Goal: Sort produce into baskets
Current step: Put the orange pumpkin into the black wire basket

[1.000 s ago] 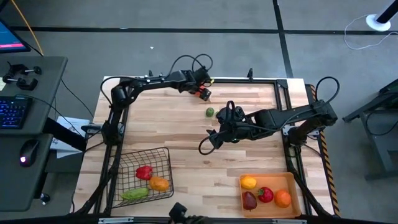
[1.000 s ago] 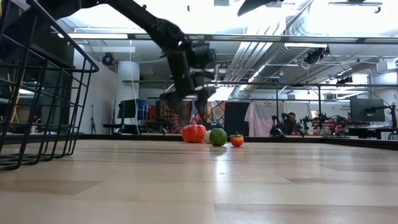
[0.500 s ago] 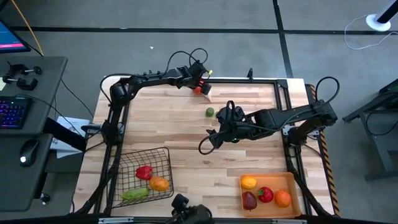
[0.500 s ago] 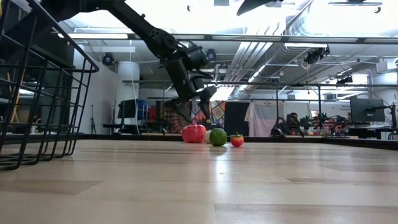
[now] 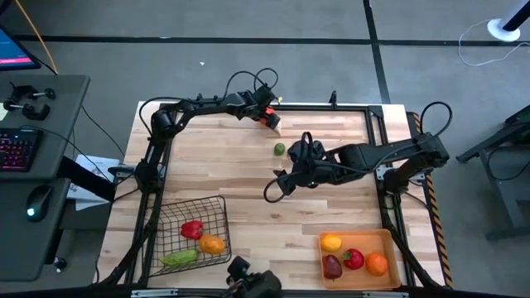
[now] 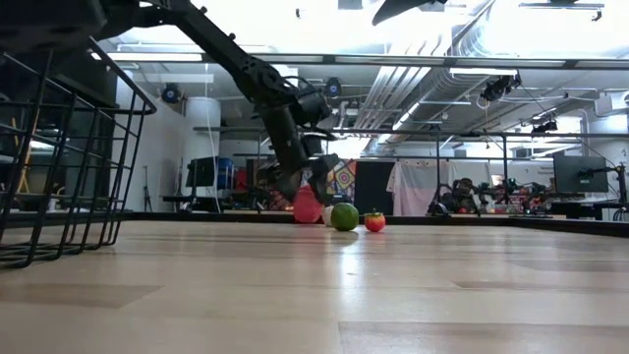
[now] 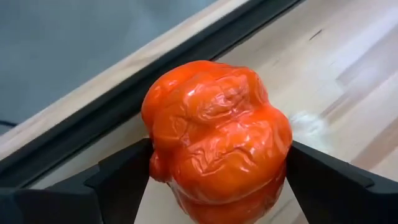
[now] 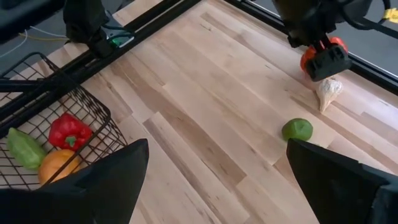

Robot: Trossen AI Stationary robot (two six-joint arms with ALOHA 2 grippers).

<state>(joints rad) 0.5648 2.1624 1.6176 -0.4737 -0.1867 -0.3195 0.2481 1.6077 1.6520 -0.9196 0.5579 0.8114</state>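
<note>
My left gripper [image 5: 267, 119] is at the table's far edge, open around a red-orange toy pepper [image 7: 214, 137], which also shows in the low view [image 6: 310, 206]. A white piece [image 8: 328, 92] lies right beside it, and a green lime [image 5: 280, 149] a little nearer. A small red tomato [image 6: 374, 222] shows in the low view only. My right gripper [image 5: 273, 187] hovers open and empty over the table's middle. The black wire basket [image 5: 217, 207] at the near left holds three pieces. The orange tray [image 5: 391, 248] at the near right holds several. My left gripper stands open with the pepper between its two fingers. The fingers [image 6: 291, 182] slant down from the table's left. The pepper's bottom [image 6: 311, 220] is at the table top; whether it rests there or is just clear, I cannot tell.
The table's black far rail [image 7: 93, 118] runs just behind the pepper. My right arm [image 5: 373, 156] lies across the table's right half. Bare wood shows between the basket and the tray [image 5: 273, 240].
My left gripper has gone down onto the red-orange pepper at the far edge and is still open around it. The pepper stays in about the same place.
</note>
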